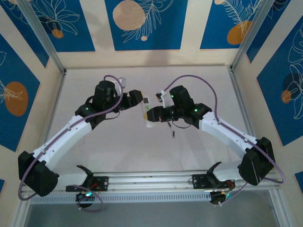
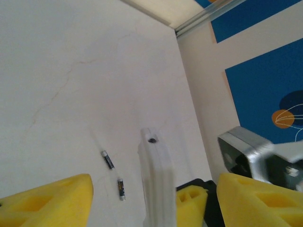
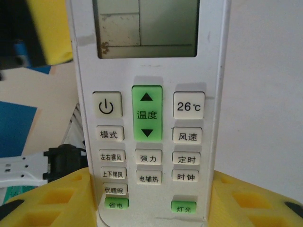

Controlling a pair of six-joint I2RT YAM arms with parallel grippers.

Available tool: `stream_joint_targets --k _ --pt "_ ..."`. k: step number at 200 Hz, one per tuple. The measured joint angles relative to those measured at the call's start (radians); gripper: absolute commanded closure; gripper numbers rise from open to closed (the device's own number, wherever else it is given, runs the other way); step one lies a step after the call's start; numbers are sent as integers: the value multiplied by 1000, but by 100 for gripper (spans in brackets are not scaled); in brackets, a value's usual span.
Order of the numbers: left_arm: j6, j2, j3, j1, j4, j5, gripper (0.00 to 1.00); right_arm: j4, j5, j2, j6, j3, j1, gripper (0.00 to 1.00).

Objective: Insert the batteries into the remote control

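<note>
The remote control (image 1: 148, 122) is at the middle of the bench (image 1: 199, 85) in the top view, a pale slab between the two arms. The right hand (image 1: 154, 113) meets it from three o'clock. The left hand (image 1: 138, 98) sits at its eleven o'clock.

From the left wrist, the remote control shows edge-on and upright at six o'clock. The left hand's yellow pads (image 2: 47, 201) stand wide on either side of it, with a bare gap on each side, so they grip nothing. The batteries (image 2: 108, 159) lie flat on the bench at the remote's nine o'clock, near each other but apart.

From the right wrist, the button face looks at the lens, with the display (image 3: 144, 28) at twelve o'clock. The right hand's own yellow pads press its long edges at five and seven o'clock, holding it.

The remote is probably light, stiff and smooth, so it could twist in a pinch. It is best taken low on the long edges, off the display and with the back left free. The batteries look tiny and round and would likely roll, so pinch them across the middle.
</note>
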Motion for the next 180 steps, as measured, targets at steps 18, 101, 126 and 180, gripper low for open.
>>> stream_joint_targets --k 18,101,126,180 --pt "-29 8 -5 0 4 19 49 17 -13 8 0 10 7 49" --pt "-101 47 -23 3 -19 67 89 -19 33 61 -5 62 46 21" --pt "-144 57 -1 5 -105 0 87 -43 222 22 -41 89 122 14" --pt "-286 148 92 22 -246 -38 85 88 737 -37 -382 2 409 15"
